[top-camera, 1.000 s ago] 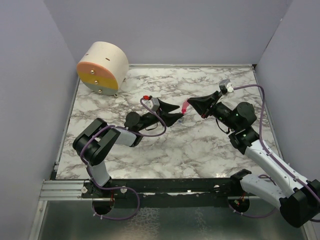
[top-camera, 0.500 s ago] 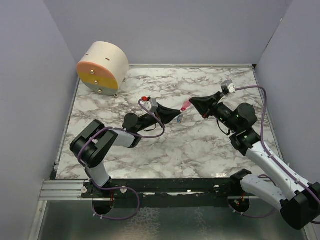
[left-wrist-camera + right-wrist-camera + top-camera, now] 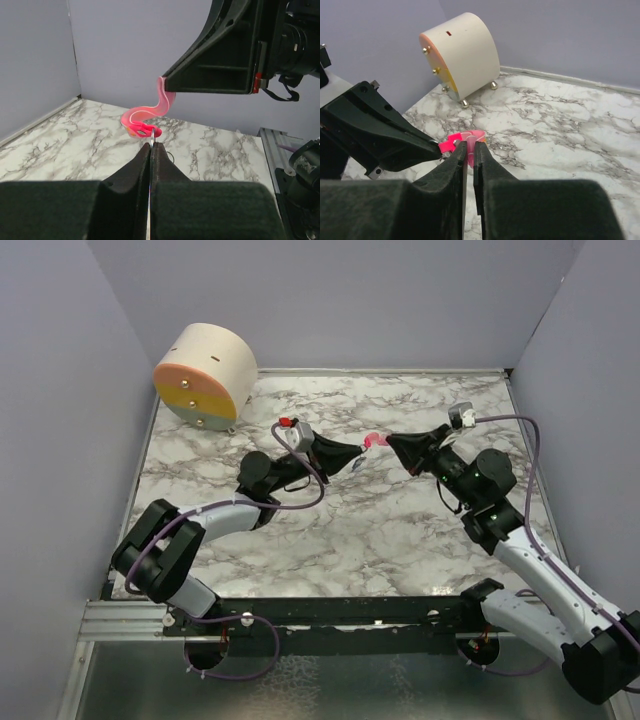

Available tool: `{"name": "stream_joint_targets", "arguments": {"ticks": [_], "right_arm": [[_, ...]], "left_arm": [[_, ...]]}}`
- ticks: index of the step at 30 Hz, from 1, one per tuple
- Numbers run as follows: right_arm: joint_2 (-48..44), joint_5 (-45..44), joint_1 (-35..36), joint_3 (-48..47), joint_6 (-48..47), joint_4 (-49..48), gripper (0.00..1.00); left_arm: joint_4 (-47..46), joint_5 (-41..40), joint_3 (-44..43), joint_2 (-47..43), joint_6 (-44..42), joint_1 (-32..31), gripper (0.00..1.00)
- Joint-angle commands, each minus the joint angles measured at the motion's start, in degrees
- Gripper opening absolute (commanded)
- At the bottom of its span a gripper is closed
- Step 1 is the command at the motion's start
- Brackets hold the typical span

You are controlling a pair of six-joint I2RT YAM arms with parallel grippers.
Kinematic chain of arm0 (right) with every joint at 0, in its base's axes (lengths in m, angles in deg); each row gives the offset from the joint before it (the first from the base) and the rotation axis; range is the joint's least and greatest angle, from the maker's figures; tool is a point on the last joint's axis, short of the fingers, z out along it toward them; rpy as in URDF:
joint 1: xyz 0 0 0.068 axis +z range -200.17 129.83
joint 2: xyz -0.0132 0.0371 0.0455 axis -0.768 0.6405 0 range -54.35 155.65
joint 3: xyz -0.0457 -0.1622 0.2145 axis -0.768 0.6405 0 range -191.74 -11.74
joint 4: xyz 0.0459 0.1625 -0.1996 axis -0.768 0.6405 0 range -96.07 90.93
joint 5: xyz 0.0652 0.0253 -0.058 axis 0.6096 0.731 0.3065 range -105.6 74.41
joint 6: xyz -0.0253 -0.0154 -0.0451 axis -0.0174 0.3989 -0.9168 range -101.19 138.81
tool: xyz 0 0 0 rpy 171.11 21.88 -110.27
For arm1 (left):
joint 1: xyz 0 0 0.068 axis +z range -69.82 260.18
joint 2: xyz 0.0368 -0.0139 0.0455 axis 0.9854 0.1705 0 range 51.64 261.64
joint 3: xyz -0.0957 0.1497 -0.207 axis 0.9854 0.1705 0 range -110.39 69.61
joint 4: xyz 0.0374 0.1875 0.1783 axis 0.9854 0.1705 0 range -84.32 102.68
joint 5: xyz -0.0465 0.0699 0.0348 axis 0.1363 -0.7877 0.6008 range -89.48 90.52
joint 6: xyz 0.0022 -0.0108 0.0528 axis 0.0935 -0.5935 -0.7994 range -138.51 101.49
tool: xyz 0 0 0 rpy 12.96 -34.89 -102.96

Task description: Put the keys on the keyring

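The pink-red key (image 3: 374,440) hangs in the air between the two grippers over the middle of the marble table (image 3: 330,540). My right gripper (image 3: 390,441) is shut on its pink body (image 3: 476,135), which curves away from the jaws (image 3: 145,112). My left gripper (image 3: 357,453) is shut, with the thin metal keyring (image 3: 151,138) standing edge-on between its fingertips. The ring's top touches the key's holed end (image 3: 142,131). The blue tag is hidden in the wrist views. In the right wrist view the left gripper's black fingers (image 3: 385,137) meet the key from the left.
A cream drum with an orange and yellow face (image 3: 205,375) stands at the back left corner, also in the right wrist view (image 3: 462,52). Lilac walls close in the table on three sides. A metal rail (image 3: 300,615) runs along the near edge.
The left gripper has shut on the keyring and risen toward the back. The right gripper has shifted slightly.
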Motion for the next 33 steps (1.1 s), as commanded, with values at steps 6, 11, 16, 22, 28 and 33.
{"name": "stream_joint_targets", "arguments": {"ticks": [6,11,16,22,28,33], "right_arm": [[-4.69,-8.02,-0.13,2.47,-0.15,3.37,0.44],[-7.14,-8.58,-0.13,3.89,-1.42,4.99,0.48],[-6.29,-8.99,-0.13,3.95,-2.41,7.37,0.52],[-4.48,-21.51,-0.13,2.02,0.54,14.41,0.6],[-4.87,-25.14,-0.13,2.13,0.85,15.33,0.65],[-4.72,-15.96,-0.13,3.56,-2.28,10.97,0.6]], "left_arm": [[30.92,-0.5,-8.65,-5.75,-4.17,0.4,0.0],[41.24,-2.41,-13.12,-5.54,-2.68,0.44,0.0],[50.91,-4.16,-18.55,-3.76,-0.76,0.49,0.0],[62.75,-6.66,-24.18,-2.02,-0.97,0.4,0.0],[70.15,-6.21,-27.65,-0.79,-1.97,0.37,0.0],[75.03,-5.47,-30.46,0.55,-2.18,0.41,0.0]]}}
